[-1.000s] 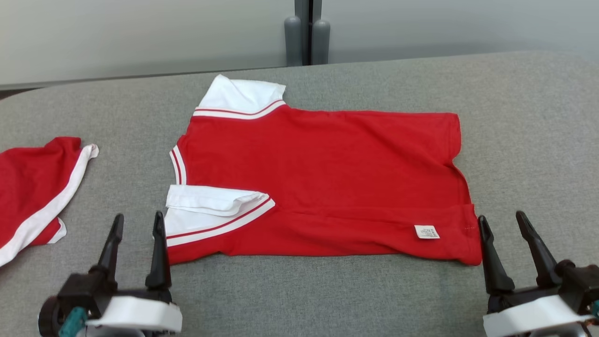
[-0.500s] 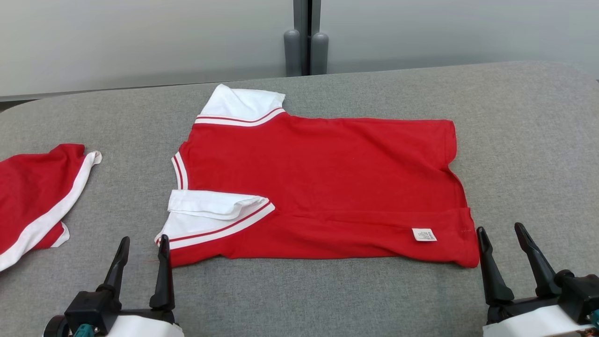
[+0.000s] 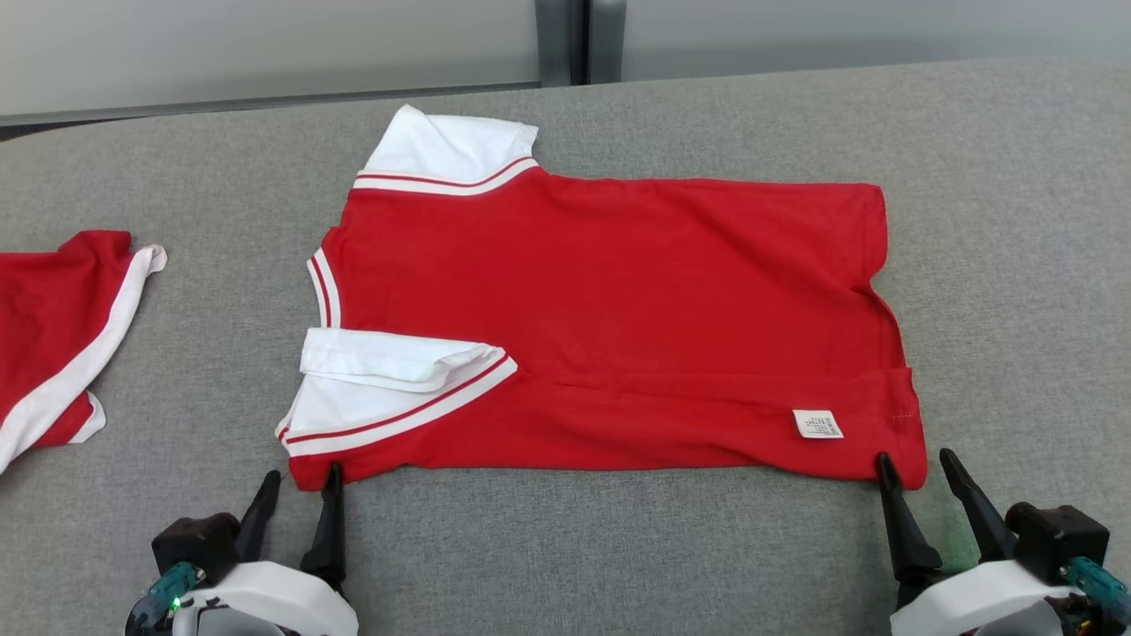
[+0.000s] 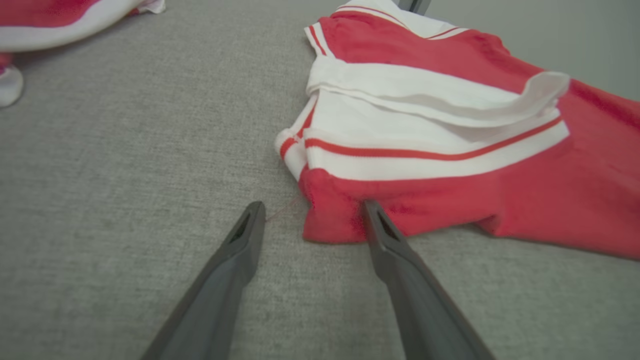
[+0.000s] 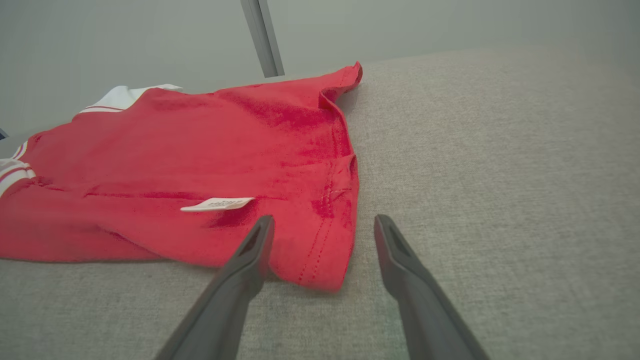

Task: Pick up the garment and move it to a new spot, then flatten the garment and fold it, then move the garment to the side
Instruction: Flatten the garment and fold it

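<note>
A red knit short-sleeved garment (image 3: 618,291) lies flat near the middle of the surface, folded along its near side. It is turned sideways, with its hem to the robot's right. At its left end are two white panels, each edged with a thin red stripe. One lies at the far corner; the near one is doubled over on itself. The hem end shows a row of stitching and a slight curl at the far corner.

A small white rectangular label (image 3: 817,424) sits on the near fold close to the hem; its print is too small to read.

The left gripper (image 3: 301,474) has its fingers spread wide, one tip against the garment's near left corner and the other over bare cloth. The right gripper (image 3: 914,459), also spread wide, straddles the near right corner.

The grey woven fabric surface (image 3: 565,548) also holds a second red garment with a white band (image 3: 44,327), well apart at the left. Behind stand pale grey wall panels (image 3: 265,44) split by a dark upright post (image 3: 579,40).
</note>
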Available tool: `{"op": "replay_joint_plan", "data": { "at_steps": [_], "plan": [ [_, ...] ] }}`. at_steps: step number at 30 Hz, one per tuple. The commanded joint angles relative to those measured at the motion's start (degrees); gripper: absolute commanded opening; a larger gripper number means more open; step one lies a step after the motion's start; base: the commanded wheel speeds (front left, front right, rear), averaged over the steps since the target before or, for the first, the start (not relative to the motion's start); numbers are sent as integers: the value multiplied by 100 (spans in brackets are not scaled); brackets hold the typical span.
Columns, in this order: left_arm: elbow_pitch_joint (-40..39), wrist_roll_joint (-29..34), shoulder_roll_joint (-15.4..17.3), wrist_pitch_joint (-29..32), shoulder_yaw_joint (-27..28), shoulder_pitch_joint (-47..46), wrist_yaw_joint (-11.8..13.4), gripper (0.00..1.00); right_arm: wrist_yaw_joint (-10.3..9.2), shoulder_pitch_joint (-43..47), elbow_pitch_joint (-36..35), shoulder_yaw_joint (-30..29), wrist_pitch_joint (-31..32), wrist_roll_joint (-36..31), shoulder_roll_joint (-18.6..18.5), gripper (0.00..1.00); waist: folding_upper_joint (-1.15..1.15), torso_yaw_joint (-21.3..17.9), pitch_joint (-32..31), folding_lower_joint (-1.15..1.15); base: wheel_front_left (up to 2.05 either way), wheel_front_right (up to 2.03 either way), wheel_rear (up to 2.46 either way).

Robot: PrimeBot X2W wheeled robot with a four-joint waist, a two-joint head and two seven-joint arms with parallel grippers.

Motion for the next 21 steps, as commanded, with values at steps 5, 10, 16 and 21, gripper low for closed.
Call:
{"op": "replay_joint_plan", "data": {
  "at_steps": [5,10,16,21],
  "plan": [
    [666,-280,-53,142,-48,-391,-181,100,-2,-523,826,264,27,221,-69,100,0,36,237,0,0,0,0],
    [893,-259,26,168,-231,-542,-272,0,-1,-706,1289,509,31,436,-111,0,0,104,256,0,0,0,0],
    [638,-286,85,-41,-213,-501,-286,0,-8,-732,1262,497,-115,499,-268,0,0,158,178,0,0,0,0],
    [133,-286,164,-73,-209,-248,-233,0,-8,-473,996,409,3,524,-371,0,0,258,-58,0,0,0,0]
  ]
}}
